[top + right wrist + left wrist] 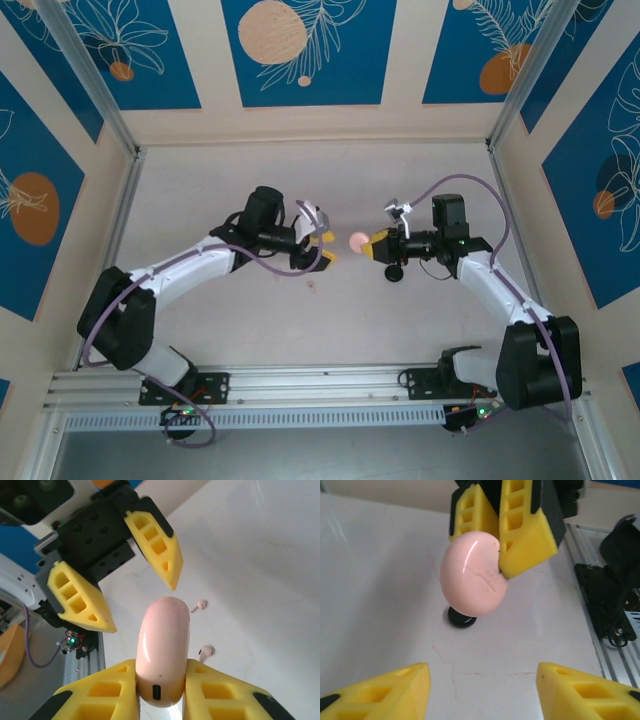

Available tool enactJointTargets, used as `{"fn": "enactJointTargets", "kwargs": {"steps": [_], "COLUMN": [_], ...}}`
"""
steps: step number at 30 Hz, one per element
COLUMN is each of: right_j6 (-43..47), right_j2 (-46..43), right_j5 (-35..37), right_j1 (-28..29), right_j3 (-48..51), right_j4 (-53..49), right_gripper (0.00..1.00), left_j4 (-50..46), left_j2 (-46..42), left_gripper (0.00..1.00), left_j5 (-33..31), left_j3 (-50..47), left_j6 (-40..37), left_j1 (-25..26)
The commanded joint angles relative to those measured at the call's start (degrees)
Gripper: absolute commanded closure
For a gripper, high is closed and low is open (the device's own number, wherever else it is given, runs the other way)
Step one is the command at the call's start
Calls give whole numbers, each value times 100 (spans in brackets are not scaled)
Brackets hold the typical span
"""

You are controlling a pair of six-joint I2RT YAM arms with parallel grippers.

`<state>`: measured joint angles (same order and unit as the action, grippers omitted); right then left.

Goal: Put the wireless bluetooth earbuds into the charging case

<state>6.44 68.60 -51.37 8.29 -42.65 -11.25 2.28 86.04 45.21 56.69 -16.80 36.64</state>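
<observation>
Toward the front edge of the table (200, 190), two pale pink earbuds (201, 605) lay loose and a little apart. Farther in, midway between the side edges, the right gripper (372, 245) pinched the pink charging case (162, 645) clear of the surface, with a black case (461, 617) lying below it. The left gripper (326, 250) faced it, fingers spread and holding nothing.

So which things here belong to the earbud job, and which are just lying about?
Job: pink charging case, clamped in the right gripper; two pink earbuds on the table; left gripper, open.
Lying about: black round item on the table, untouched.
</observation>
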Motion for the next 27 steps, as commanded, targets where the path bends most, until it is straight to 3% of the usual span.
{"fn": "enactJointTargets", "kwargs": {"steps": [1, 7, 14, 24, 27], "right_j6": [851, 2497, 3506, 3670, 3662], "right_j2": [-250, -455, -64, 242, 293], "right_j5": [-460, -964, -1248, -1270, -1261], "right_j1": [91, 316, 396, 624, 681], "right_j3": [197, 241, -396, -661, -706], "right_j4": [339, -15, -1048, -1152, -1152], "right_gripper": [78, 82, 83, 84, 84], "left_j4": [651, 1687, 2644, 2890, 2944], "left_j2": [-188, -175, -27, -2, 20], "left_gripper": [46, 49, 54, 51, 54], "left_j5": [615, 1327, 1774, 1938, 1958], "left_j3": [-191, -610, -808, -861, -852], "left_j6": [-51, 97, 498, 706, 791], "left_j1": [-1, 0, 1, 9, 18]}}
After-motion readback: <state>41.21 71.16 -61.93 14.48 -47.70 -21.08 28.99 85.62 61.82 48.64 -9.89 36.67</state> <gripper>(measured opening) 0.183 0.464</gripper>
